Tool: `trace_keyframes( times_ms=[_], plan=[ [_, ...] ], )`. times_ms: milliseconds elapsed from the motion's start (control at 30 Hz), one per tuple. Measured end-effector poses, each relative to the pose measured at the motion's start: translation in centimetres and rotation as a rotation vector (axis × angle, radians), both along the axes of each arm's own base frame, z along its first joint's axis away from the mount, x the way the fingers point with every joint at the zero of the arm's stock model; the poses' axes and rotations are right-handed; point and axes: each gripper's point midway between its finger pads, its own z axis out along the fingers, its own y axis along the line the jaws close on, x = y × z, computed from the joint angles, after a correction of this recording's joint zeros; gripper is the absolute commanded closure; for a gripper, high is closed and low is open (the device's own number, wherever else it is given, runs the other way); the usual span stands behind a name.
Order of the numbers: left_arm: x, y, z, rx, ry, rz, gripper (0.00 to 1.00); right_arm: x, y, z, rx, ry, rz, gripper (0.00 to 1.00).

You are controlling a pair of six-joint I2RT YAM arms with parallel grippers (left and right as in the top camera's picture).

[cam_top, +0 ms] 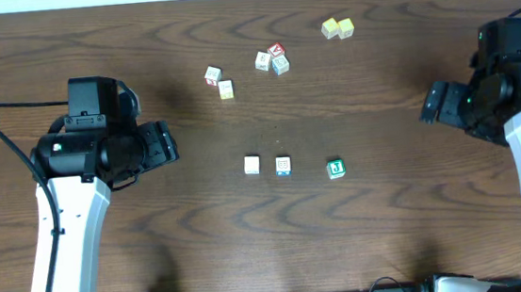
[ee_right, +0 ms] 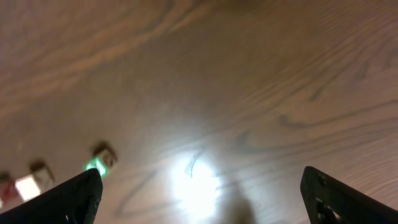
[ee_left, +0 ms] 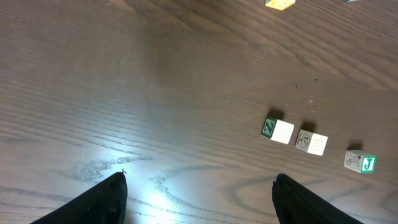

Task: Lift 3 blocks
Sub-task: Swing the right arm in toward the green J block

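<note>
**Overhead view.** The three blocks lie in a loose row at lower centre of the table (cam_top: 91, 47). The plain whitish block (cam_top: 252, 166) is on the left and the blue X block (cam_top: 283, 165) is near it. The green J block (cam_top: 336, 168) stands further right, apart from both. None touch, and all rest flat on the wood, so none is lifted. The left gripper (cam_top: 161, 143) sits at centre left and the right gripper (cam_top: 434, 102) at centre right, both well apart from the row. A pair of yellowish cubes (cam_top: 337, 28) and red-marked cubes (cam_top: 272, 60) lie in the upper centre and are not part of the job.

**Left wrist view.** The two dark fingers (ee_left: 102, 202) stand in the lower corners, spread wide with bare table between them. The row of blocks appears at right centre of the frame.

**Right wrist view.** The picture is blurred. The fingers (ee_right: 71, 199) are likewise spread wide and empty. The J block shows at lower left, with paler cubes beyond it at the frame edge.

**Assessment.** The first pick is not yet begun, and the approach is the step in hand. The next move calls for one arm to travel over a chosen block, descend with its jaws astride it and square to its faces, then close and raise. The J block lies toward the right arm and the plain block toward the left. The plain and X blocks are neighbours, so a descending finger risks nudging the other.
</note>
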Motion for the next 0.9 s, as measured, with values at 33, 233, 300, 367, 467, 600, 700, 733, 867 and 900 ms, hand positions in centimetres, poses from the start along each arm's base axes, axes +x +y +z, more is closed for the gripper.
trace_keyframes(
  times_ms=[33,233,300,367,467,600,700,733,867,900],
  plan=[
    [0.0,0.0,0.0,0.0,0.0,0.0,0.25,0.3,-0.1,-0.2,-0.001,0.001,-0.009,0.01],
    [0.0,0.0,0.0,0.0,0.0,0.0,0.25,1.5,0.7,-2.5,0.056,0.057,0.0,0.04],
    [0.0,0.0,0.0,0.0,0.0,0.0,0.25,1.7,0.9,-3.8,0.076,0.101,0.005,0.04],
    [0.0,0.0,0.0,0.0,0.0,0.0,0.25,1.9,1.1,-4.9,0.09,0.135,0.007,0.06],
    [0.0,0.0,0.0,0.0,0.0,0.0,0.25,2.4,1.6,-6.1,0.126,0.164,0.018,0.1],
    [0.3,0.0,0.1,0.0,-0.013,0.0,0.25,2.5,3.3,-6.6,0.19,0.176,0.106,0.16],
    [0.4,0.0,0.2,-0.001,-0.019,0.0,0.25,2.3,5.0,-6.9,0.226,0.187,0.193,0.26],
    [0.5,0.0,0.2,-0.001,-0.023,0.0,0.25,2.1,5.9,-7.1,0.237,0.196,0.224,0.28],
    [0.9,0.0,0.4,-0.001,-0.04,0.0,0.25,1.1,9.5,-8.7,0.263,0.225,0.354,0.28],
    [0.9,0.0,0.4,-0.001,-0.042,0.0,0.25,1.0,10.3,-9.1,0.264,0.227,0.382,0.28]
  ],
)
